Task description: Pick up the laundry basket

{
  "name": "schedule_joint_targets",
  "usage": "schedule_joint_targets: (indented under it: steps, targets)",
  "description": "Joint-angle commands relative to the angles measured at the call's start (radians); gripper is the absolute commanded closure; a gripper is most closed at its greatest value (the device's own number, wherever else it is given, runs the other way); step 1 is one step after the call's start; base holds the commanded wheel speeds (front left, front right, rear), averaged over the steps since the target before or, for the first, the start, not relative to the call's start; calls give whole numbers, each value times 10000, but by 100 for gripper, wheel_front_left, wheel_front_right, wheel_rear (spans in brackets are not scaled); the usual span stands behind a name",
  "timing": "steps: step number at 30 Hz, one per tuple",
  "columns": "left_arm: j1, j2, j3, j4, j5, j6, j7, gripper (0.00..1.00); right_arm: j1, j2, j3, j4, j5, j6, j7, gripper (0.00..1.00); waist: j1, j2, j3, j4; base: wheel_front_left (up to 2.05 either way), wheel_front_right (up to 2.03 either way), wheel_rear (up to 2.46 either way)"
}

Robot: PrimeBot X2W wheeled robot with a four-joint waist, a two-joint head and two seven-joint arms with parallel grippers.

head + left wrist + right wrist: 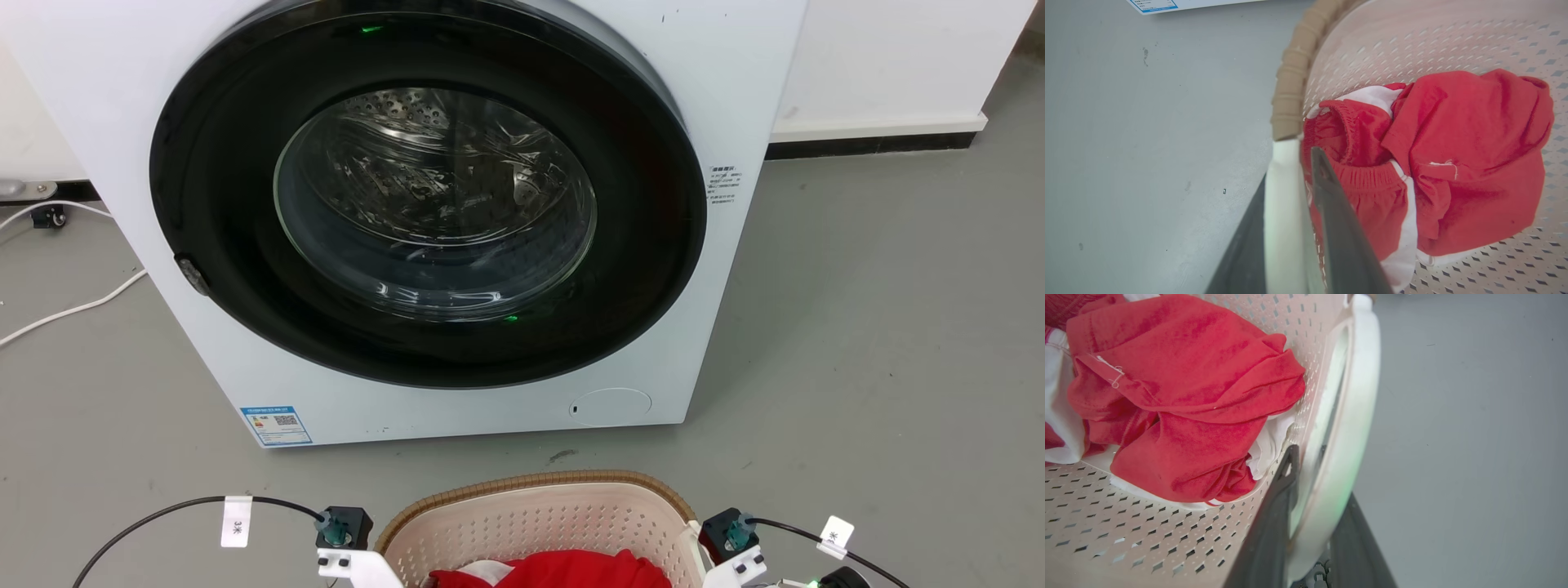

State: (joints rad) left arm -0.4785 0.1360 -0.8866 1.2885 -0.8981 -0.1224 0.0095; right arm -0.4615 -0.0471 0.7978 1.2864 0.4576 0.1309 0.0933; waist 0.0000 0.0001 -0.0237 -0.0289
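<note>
Both laundry basket handles sat clamped between fingers: left gripper left, right gripper right. A cable tag read "3米".

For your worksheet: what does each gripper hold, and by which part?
The laundry basket: left gripper clamps its left white handle, right gripper its right handle.

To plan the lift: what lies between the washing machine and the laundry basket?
Bare grey floor with a small dark smudge, seen in the head view.
</note>
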Motion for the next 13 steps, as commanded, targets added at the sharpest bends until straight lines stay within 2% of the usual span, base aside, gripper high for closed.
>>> schedule_joint_targets:
  steps: [1, 13]
  targets:
    - [-194, 6, -60, -67, 2, -140, -103, 100, 134, -59, 27, 42, -114, -3, 33, 100, 0, -1, 6, 8, 0, 0, 0]
    - [-210, -28, -222, -54, -216, -140, -109, 100, 110, -59, -61, 40, -249, -3, 56, 100, 0, -1, 35, 36, 0, 0, 0]
